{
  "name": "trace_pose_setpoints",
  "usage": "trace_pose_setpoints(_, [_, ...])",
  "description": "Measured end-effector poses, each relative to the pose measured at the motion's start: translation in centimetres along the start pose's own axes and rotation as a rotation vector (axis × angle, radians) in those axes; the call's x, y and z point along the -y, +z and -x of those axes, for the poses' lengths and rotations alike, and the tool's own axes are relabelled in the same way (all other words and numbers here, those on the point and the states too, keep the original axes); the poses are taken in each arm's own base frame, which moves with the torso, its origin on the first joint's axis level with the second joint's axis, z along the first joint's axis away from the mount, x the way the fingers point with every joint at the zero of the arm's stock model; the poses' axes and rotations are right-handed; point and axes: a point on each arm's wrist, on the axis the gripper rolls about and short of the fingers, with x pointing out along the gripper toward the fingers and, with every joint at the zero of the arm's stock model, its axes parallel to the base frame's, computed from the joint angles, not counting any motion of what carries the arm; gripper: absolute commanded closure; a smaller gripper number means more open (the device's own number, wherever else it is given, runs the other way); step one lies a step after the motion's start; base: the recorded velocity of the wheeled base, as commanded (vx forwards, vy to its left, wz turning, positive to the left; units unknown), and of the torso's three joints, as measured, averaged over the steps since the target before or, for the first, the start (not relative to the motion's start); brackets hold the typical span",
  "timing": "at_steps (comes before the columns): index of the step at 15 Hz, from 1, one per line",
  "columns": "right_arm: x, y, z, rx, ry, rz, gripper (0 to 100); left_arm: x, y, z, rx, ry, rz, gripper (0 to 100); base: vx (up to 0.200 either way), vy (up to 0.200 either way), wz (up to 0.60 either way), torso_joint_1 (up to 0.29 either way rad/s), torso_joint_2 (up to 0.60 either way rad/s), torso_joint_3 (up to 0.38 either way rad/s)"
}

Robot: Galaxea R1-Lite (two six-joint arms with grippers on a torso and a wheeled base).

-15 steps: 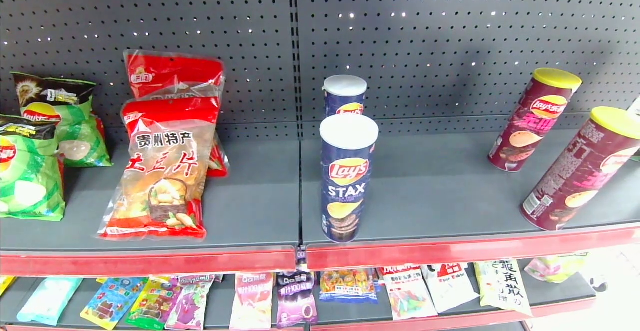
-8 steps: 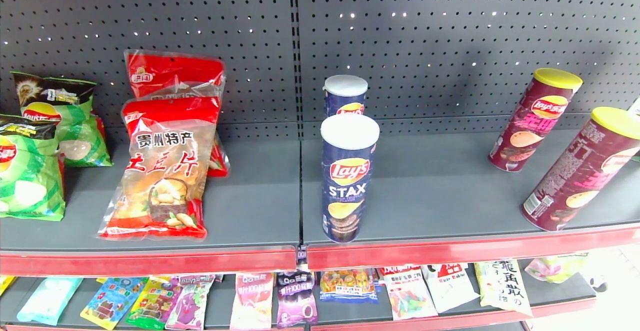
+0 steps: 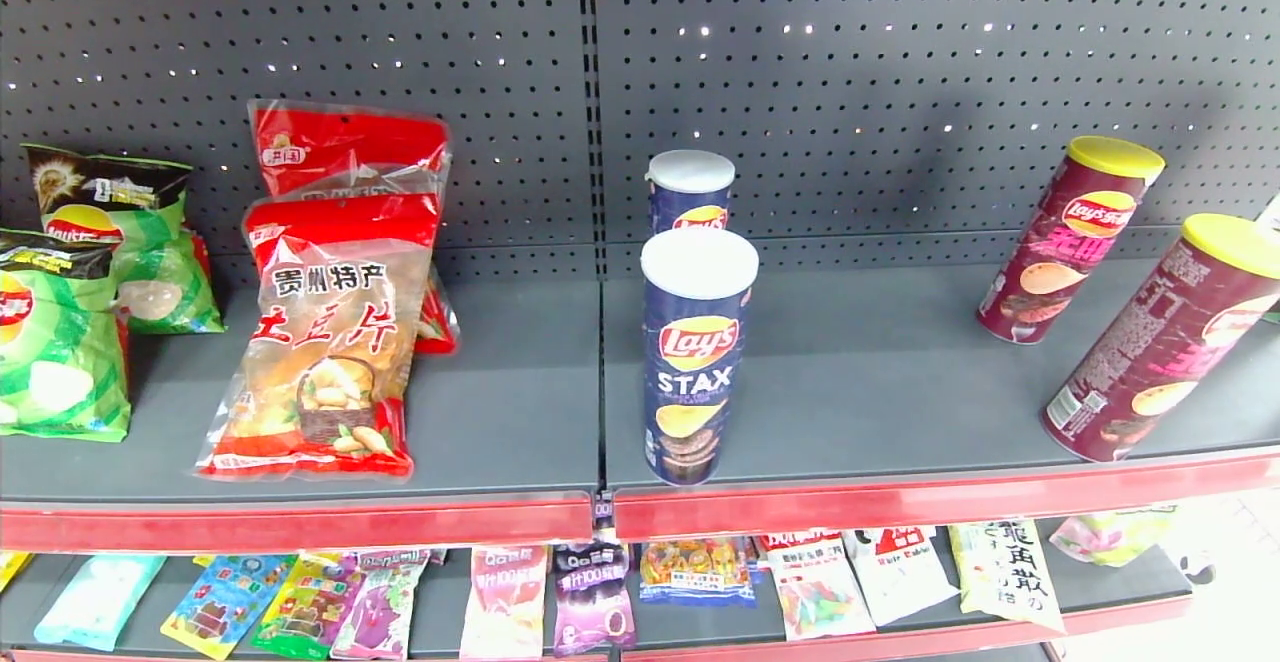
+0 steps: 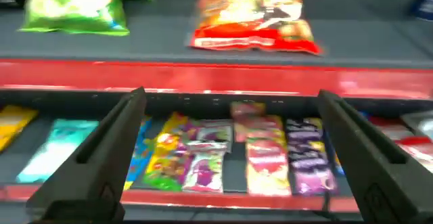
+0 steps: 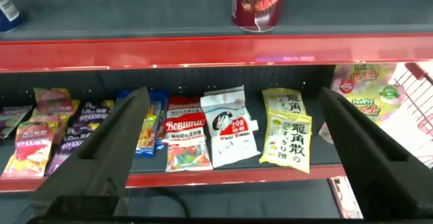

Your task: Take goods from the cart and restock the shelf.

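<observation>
Two grippers: left gripper (image 4: 230,94) and right gripper (image 5: 233,92) are both spread wide, with nothing held in either.
Left gripper spot: it's parked in front of the lower shelf (image 3: 1130,582), under the stretch where the red snack bags (image 3: 320,342) are kept.
Right gripper spot: it's held further right along the same lower shelf, under a maroon can (image 5: 259,4).
Upper shelf (image 3: 900,382): it's only partly stocked, and lots of bare grey is left between the groups.
Green chip bags (image 3: 60,342): two are propped at the far left, one behind the other.
Red snack bags: two are leaned back near the left-middle, with the front one overlapping the rear one.
Blue cans (image 3: 695,352): two are stood upright in the middle, one near the front edge and one right behind it.
Maroon cans (image 3: 1065,242): two yellow-lidded ones are placed at the right, well apart from the blue pair.
Small packets (image 3: 590,592): a colourful row is laid out along the lower shelf.
Pink wire mesh (image 5: 419,102): it's seen past the right end of the lower shelf, and whether it's the cart can't be told.
</observation>
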Motion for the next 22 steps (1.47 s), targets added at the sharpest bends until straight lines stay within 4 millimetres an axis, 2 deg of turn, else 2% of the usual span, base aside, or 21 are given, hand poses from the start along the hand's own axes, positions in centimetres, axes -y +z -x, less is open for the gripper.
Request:
trace_pose_setpoints(2, [0.0, 0.0, 0.0, 0.0, -0.001, 0.0, 0, 0.15, -0.11, -0.01, -0.006, -0.066, -0.009, 0, 0.0, 0.0, 0.0, 0.0, 0.0, 0.0])
trace_pose_setpoints(8, [0.0, -0.01, 0.0, -0.001, -0.001, 0.0, 0, 0.14, -0.14, -0.02, -0.007, -0.063, -0.009, 0, 0.0, 0.0, 0.0, 0.0, 0.0, 0.0])
trace_pose_setpoints(22, [0.0, 0.0, 0.0, 0.0, 0.0, 0.0, 0, 0.14, -0.14, -0.02, -0.007, -0.064, -0.009, 0, 0.0, -0.2, 0.0, 0.004, 0.0, 0.001])
